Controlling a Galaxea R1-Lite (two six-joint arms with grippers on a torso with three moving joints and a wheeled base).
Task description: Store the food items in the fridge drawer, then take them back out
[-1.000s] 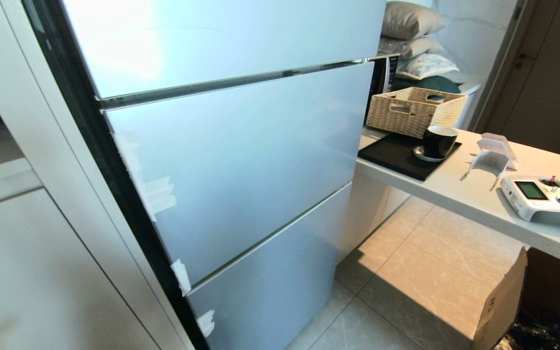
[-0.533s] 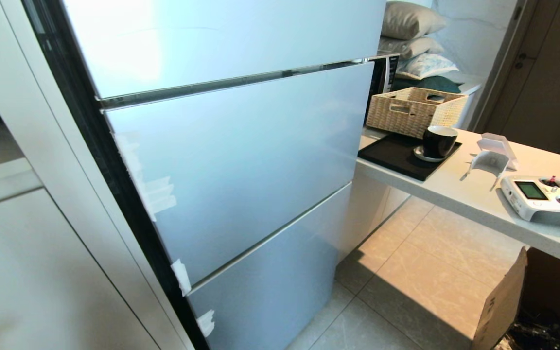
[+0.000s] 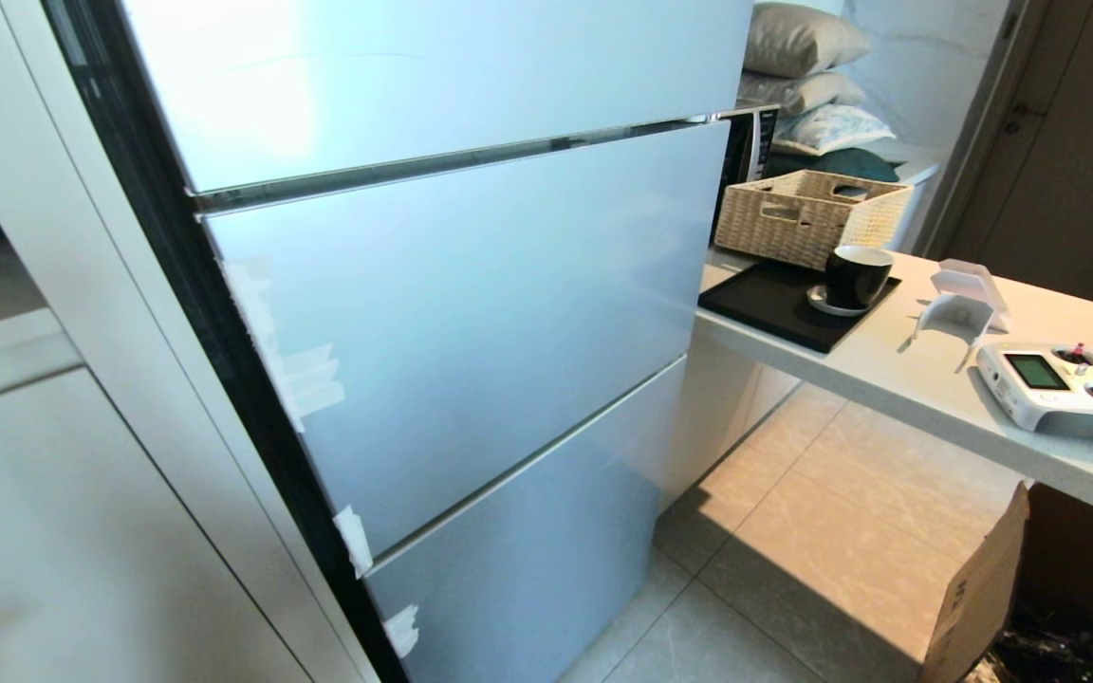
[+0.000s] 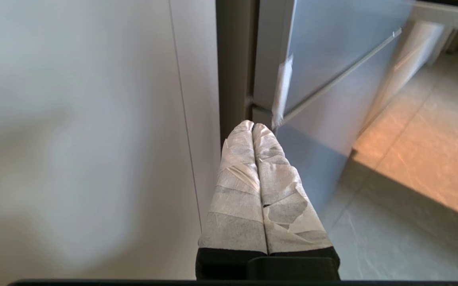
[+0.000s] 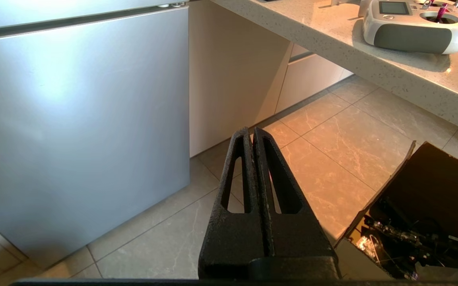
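A tall silver-blue fridge [image 3: 471,313] with all its fronts closed fills the head view; the fridge drawer and the food items are hidden. Neither arm shows in the head view. My left gripper [image 4: 253,125], fingers wrapped in white tape, is shut and empty, low by the fridge's left edge [image 4: 270,79], where a strip of white tape [image 4: 282,89] hangs. My right gripper [image 5: 251,130], black, is shut and empty above the tiled floor [image 5: 324,159], off the fridge's lower right corner [image 5: 94,119].
A pale counter [image 3: 935,379] stands right of the fridge with a black tray [image 3: 774,304], a dark cup [image 3: 855,275], a wicker basket [image 3: 807,213] and a white remote controller [image 3: 1059,384]. An open cardboard box [image 5: 424,214] sits on the floor under it. White cabinet panels [image 4: 94,139] adjoin the fridge's left.
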